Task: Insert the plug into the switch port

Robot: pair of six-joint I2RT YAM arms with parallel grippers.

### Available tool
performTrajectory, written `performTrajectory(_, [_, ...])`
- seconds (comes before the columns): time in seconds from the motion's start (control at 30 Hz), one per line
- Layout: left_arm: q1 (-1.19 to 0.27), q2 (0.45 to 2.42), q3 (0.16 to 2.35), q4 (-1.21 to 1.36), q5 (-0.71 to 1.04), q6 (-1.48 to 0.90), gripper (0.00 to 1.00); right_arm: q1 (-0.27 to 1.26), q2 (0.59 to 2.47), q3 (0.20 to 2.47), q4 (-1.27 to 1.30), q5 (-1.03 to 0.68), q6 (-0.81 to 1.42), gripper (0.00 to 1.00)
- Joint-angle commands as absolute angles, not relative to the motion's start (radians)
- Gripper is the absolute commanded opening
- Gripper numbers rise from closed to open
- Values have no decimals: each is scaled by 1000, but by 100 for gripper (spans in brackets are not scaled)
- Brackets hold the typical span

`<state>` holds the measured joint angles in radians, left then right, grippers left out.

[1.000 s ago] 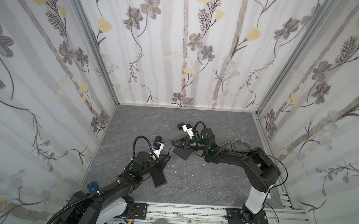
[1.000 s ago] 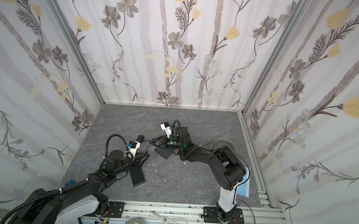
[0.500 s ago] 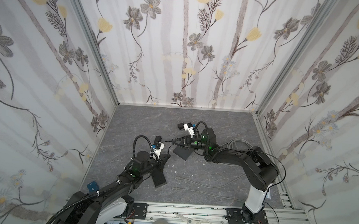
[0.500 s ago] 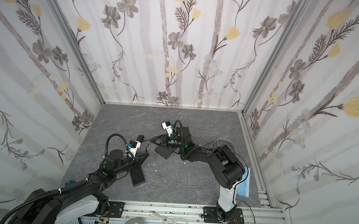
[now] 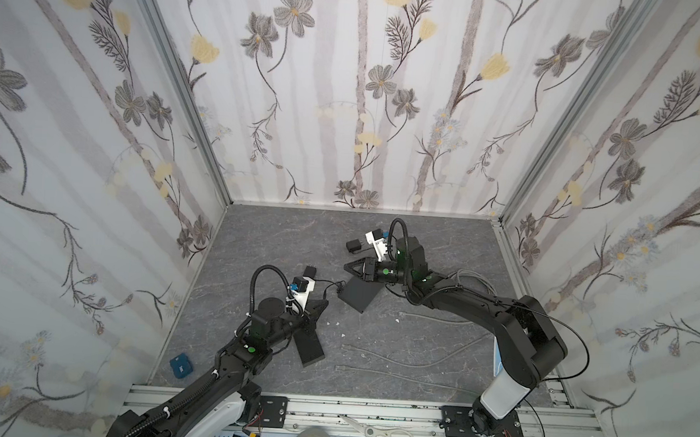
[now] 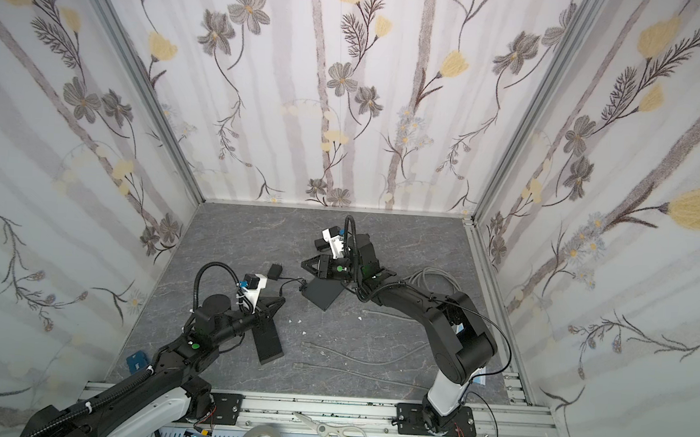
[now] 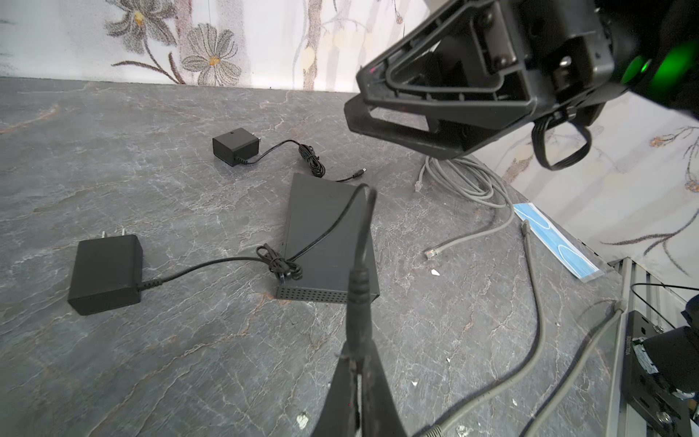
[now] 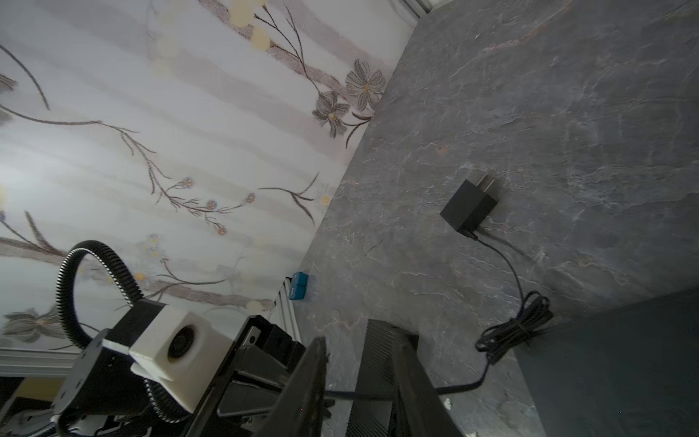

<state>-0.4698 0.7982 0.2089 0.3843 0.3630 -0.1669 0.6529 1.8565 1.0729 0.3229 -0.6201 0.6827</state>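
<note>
Grey stone surface: left claw clamps the barrel plug for insertion; right claw, jaws apart, hovers over the switch, likely to brace it.

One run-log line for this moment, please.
left claw: shut on black barrel plug | right claw: open, hovering by flat black network switch | stage: plug not yet inserted

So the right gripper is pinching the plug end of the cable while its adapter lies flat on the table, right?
No, it is the left gripper that is pinching the plug; the left wrist view shows it clamped there. The right gripper hangs nearby with its jaws open. The adapter does lie flat on the table.
</note>
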Motion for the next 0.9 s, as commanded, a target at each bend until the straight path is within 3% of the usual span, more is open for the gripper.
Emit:
performTrajectory(0.0, [-469, 797, 207, 358, 354, -162, 0, 660, 1815, 1089, 100, -497, 435, 42])
performTrajectory(0.33, [-481, 1019, 298, 362, 515, -112, 0, 773, 1518, 983, 48, -43, 31, 46])
performTrajectory(0.47, [-540, 1130, 371, 301, 534, -53, 0, 793, 1465, 959, 89, -56, -49, 35])
performTrajectory(0.53, [-585, 1176, 411, 258, 529, -11, 0, 800, 1404, 864, 220, -98, -143, 42])
performTrajectory(0.6, [-624, 1199, 432, 227, 529, 17, 0, 815, 1348, 732, 343, -183, -399, 55])
performTrajectory(0.67, [-652, 1205, 440, 210, 534, 38, 0, 821, 1288, 590, 419, -237, -660, 58])
performTrajectory(0.77, [-673, 1191, 439, 200, 549, 59, 0, 822, 1214, 509, 471, -230, -726, 58])
performTrajectory(0.87, [-678, 1182, 440, 191, 582, 71, 0, 838, 1198, 543, 327, -281, -885, 53])
